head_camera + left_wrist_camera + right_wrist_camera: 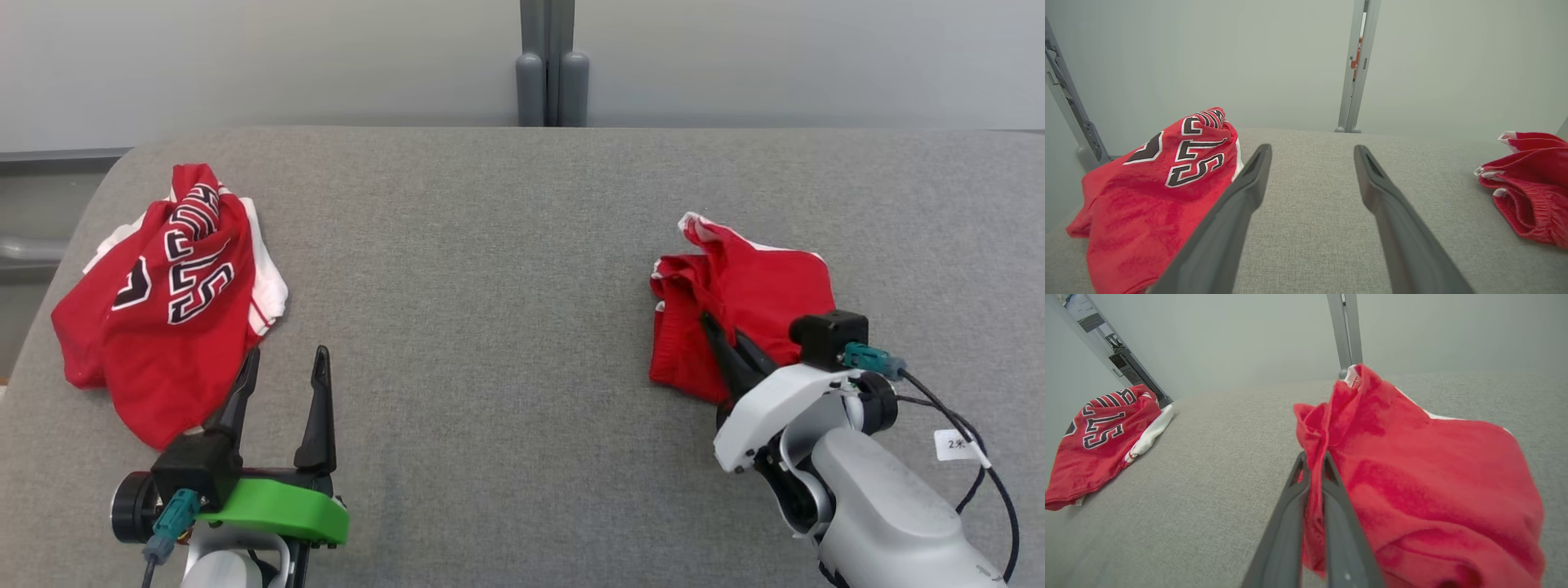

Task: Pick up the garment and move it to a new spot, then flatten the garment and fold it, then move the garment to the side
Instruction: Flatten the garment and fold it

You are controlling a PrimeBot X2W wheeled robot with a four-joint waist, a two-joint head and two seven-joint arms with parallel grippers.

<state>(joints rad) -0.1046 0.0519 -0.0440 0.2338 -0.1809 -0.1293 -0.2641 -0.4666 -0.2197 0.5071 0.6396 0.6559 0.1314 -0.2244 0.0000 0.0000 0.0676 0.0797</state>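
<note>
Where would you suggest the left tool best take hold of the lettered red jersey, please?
Probably the near right edge of the lettered red jersey, approached from the bare gray surface on its right. The cloth mounds up there rather than lying flat, giving a fold to pinch, and the open left tool sits just beside that edge, one finger next to it.

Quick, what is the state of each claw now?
Left claw: open, holding nothing.
Right claw: closed on the plain red garment.
</note>
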